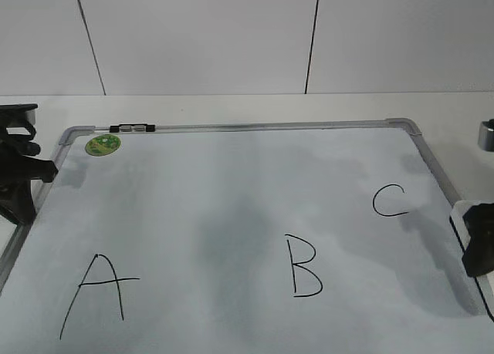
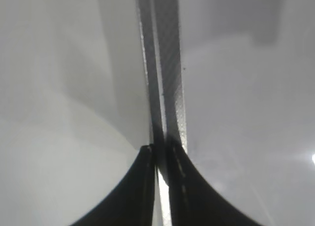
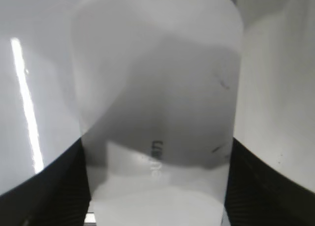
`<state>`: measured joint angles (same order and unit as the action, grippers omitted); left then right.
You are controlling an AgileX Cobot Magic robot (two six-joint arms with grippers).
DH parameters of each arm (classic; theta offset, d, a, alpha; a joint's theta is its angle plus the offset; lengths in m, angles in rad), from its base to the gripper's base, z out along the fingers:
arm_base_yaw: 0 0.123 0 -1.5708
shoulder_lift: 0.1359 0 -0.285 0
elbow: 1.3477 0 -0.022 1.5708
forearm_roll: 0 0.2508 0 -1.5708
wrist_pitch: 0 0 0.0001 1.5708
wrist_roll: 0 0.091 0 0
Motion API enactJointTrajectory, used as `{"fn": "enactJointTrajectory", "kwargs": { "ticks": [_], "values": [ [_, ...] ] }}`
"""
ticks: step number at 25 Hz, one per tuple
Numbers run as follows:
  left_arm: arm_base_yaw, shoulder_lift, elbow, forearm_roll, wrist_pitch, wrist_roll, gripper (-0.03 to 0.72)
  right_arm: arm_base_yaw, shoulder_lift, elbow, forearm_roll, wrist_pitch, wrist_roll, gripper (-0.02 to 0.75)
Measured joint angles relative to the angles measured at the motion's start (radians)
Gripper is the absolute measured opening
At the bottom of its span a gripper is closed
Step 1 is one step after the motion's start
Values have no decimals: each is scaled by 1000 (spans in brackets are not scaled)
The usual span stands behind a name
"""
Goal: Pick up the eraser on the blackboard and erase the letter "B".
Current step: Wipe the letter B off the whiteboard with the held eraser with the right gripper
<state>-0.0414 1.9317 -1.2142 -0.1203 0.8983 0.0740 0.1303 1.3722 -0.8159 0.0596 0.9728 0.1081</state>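
Note:
The blackboard (image 1: 231, 184), a white board with a grey frame, lies flat on the table. The black letter "B" (image 1: 305, 267) is drawn at its lower middle. The white eraser (image 1: 461, 212) sits at the board's right edge, and its top fills the right wrist view (image 3: 157, 88). My right gripper (image 1: 480, 250) has a finger pressed against each long side of the eraser (image 3: 157, 186). My left gripper (image 1: 31, 173) is at the board's left edge, its jaws (image 2: 160, 149) shut and empty over the grey frame strip (image 2: 167, 88).
A black "A" (image 1: 96, 292) is at the lower left and a black "C" (image 1: 388, 200) at the right. A round green sticker (image 1: 103, 144) and a black-and-clear clip (image 1: 132, 127) sit at the top left. A metal part of my right gripper is off the right edge.

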Motion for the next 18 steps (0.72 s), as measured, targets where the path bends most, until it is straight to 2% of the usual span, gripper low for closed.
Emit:
{"fn": "enactJointTrajectory", "kwargs": {
  "ticks": [4,13,18],
  "values": [
    [0,0,0,2,0,0,45,18,19,-61,21,39,-18,563],
    [0,0,0,2,0,0,36,224,229,-223,30,51,-22,563],
    [0,0,0,2,2,0,36,291,360,-333,31,51,-20,563]
  ]
}}
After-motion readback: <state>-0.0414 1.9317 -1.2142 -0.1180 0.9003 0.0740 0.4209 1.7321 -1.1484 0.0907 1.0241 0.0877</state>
